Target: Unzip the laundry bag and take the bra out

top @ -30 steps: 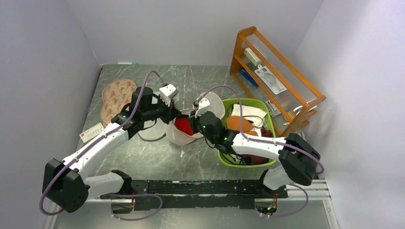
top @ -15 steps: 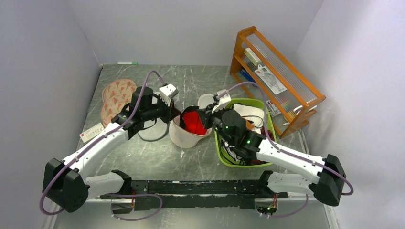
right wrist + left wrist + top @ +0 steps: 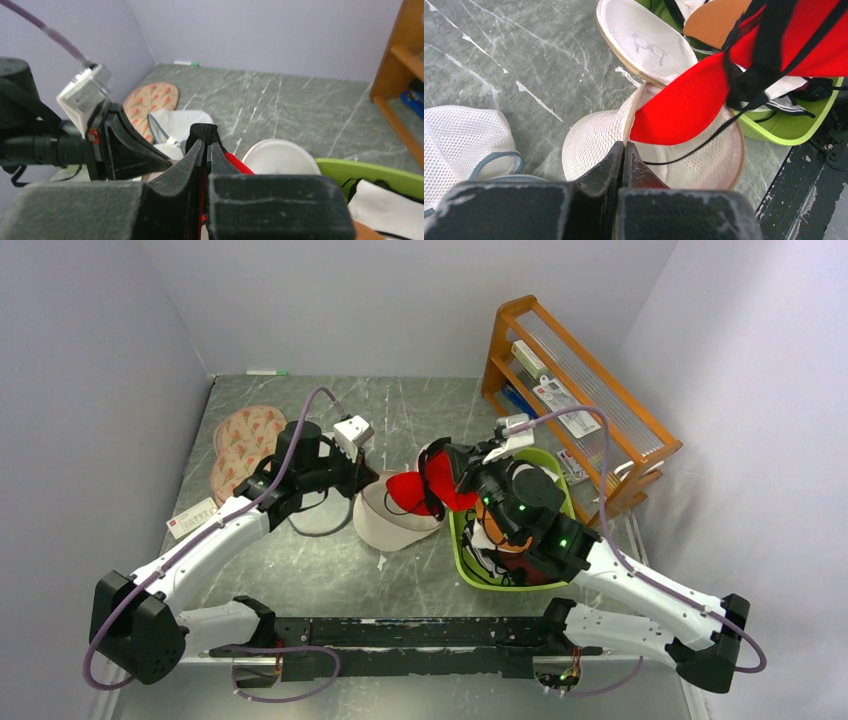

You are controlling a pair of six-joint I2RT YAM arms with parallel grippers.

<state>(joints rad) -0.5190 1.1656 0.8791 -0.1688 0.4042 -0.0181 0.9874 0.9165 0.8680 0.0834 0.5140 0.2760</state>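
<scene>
Above laundry bag (image 3: 385,528), R gripper (image 3: 440,468) has lifted bra (image 3: 405,490) higher.

Right tool (image 3: 440,462) risen, swung right toward green basket (image 3: 462,558); bra (image 3: 405,490) pulled up out of laundry bag (image 3: 385,528).

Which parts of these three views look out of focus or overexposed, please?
Top external: evenly lit, sharp, soft shadows. Left wrist: the left fingers are blurred at the bottom, while the laundry bag mesh and red bra are crisp. Right wrist: the right fingers are a soft dark blur; the table beyond is blurred too.
</scene>
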